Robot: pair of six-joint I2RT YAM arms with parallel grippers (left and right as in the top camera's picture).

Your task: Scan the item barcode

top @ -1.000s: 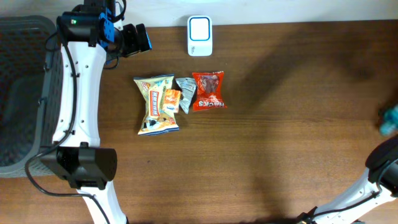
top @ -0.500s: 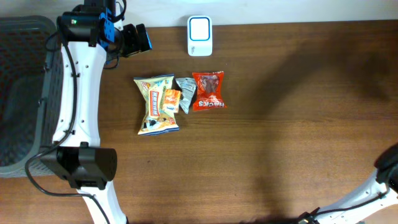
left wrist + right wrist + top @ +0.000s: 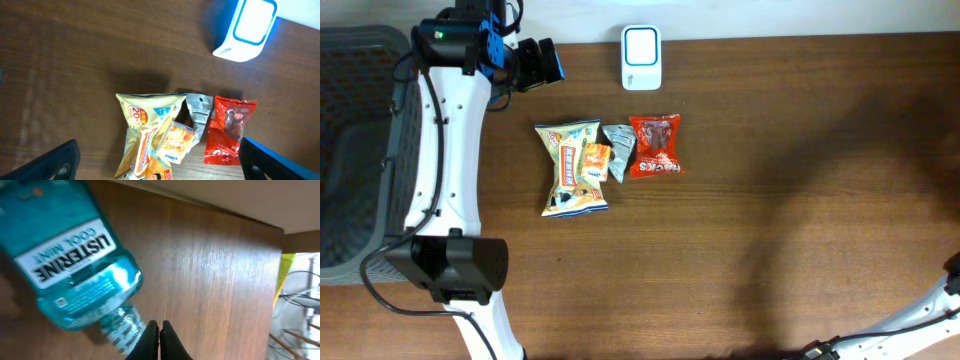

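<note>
A teal Listerine mouthwash bottle lies on the wooden table in the right wrist view, its cap end pointing toward the camera. My right gripper is shut, fingers pressed together just right of the bottle's neck with nothing between them. It is out of the overhead view. The white and blue scanner sits at the table's back edge. My left gripper hangs open left of the scanner, above the table, holding nothing. Below it lies a snack pile: a yellow bag, a silver pouch and a red bag.
A dark mesh basket stands off the table's left side beside the left arm. A bit of the right arm shows at the lower right corner. The table's right edge runs close to the right gripper.
The teal bottle seen at the overhead view's right edge has gone out of frame, and the right arm has drawn back toward the lower right corner. The left arm and snacks have not moved.
</note>
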